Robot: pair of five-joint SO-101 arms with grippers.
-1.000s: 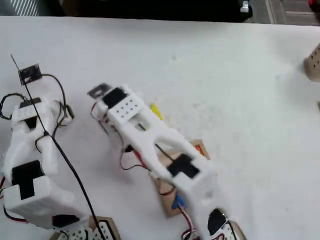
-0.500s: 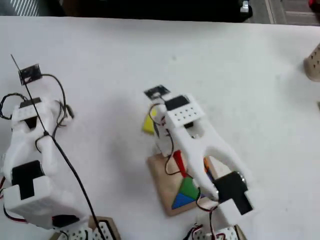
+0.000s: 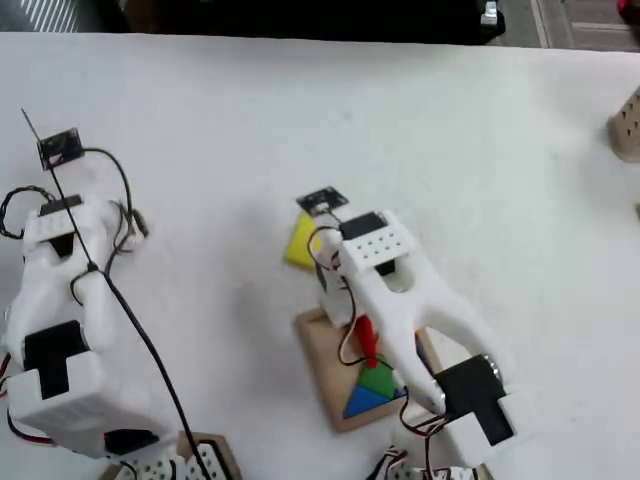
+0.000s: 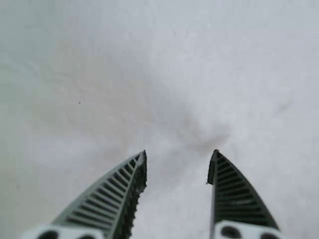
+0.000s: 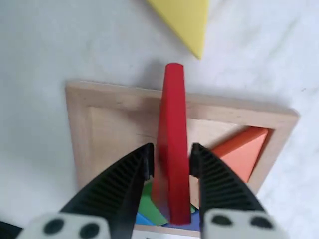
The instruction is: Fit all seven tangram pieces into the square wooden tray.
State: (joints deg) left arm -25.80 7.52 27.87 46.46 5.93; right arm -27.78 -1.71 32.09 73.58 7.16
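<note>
The square wooden tray lies at the front centre of the table with green, blue and orange pieces in it. My right gripper is shut on a red piece, held on edge over the tray. A yellow triangle lies on the table just beyond the tray's far edge. My left gripper hangs open over bare white table at the left.
The left arm's white body and its cables fill the front left. A small black board is mounted on the left arm's wrist. A perforated wooden object stands at the right edge.
The right arm has swung from the left of the tray to over it, carrying the red piece, then lowered slightly. The yellow triangle is now mostly uncovered. The left arm has not moved.
</note>
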